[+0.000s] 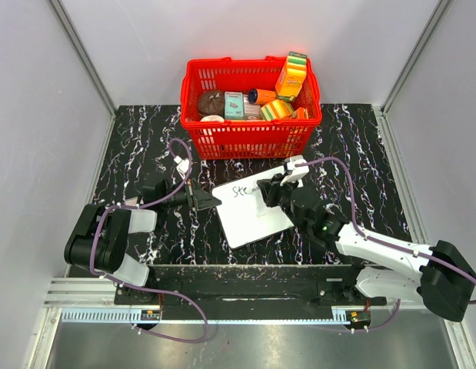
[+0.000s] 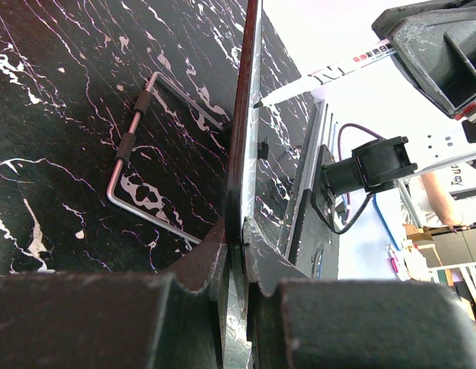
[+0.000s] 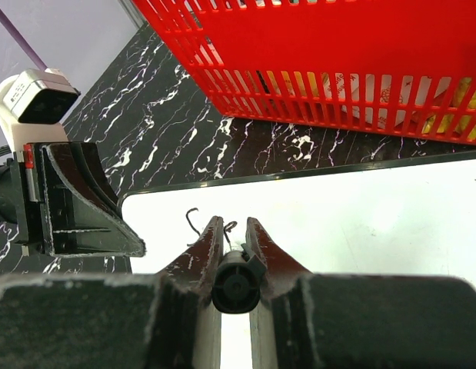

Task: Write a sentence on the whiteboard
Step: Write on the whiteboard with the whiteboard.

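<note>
Whiteboard — black sentence, only "Ste"

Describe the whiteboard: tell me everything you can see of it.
The whiteboard is a thin, flat white rectangle with rounded corners and a dark edge, held askew above the black marbled table just in front of the red basket. The left gripper pinches its left edge. The right gripper holds a marker whose tip touches it, beside black letters reading "Ste".

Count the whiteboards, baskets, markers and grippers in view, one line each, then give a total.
whiteboard: 1
red basket: 1
marker: 1
grippers: 2 (left gripper, right gripper)
Total: 5
</note>
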Tool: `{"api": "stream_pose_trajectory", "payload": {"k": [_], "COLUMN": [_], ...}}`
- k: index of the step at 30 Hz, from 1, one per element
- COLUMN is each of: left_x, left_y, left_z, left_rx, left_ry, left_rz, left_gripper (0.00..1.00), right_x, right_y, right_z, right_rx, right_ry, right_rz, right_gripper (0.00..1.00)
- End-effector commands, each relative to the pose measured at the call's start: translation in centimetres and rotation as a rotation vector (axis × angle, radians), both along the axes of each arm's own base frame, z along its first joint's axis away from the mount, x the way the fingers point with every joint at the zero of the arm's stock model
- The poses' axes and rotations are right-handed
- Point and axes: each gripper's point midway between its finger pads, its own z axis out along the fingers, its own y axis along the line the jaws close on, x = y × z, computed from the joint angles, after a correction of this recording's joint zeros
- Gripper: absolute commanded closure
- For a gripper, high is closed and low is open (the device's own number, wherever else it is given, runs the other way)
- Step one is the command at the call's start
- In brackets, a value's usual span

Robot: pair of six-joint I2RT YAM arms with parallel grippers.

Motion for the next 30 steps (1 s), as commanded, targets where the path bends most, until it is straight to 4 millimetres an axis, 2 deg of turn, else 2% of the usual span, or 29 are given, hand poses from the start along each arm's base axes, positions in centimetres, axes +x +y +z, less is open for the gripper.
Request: {"api": "stream_pose_trajectory", "payload": {"k": [1,11,19,30], "left_x": [0.8,0.8,0.9,0.9], "left_y": [-0.2,-0.2,-0.3,-0.3], "left_z": [0.6,0.7,0.7,0.7], "left_rx": [0.010,0.009,0.009,0.009], "left_ry": [-0.116,-0.117,-0.117,-0.117], "left_rz": [-0.018,-0.018,-0.018,-0.019], "left_gripper": [1.00,1.00,1.00,1.00], "right_x": [0.6,1.5,1.2,2.0], "right_y": [-1.4,-1.4,-2.2,-1.4], "right_z": [0.1,1.9,4.5,5.1], "right_rx": [-0.011,0.003,0.069,0.048], "right_ry": [-0.001,-0.025,-0.085,-0.093], "right_rz": [-0.070,-0.098,-0.103,-0.097], "right_gripper": [1.00,1.00,1.00,1.00]}}
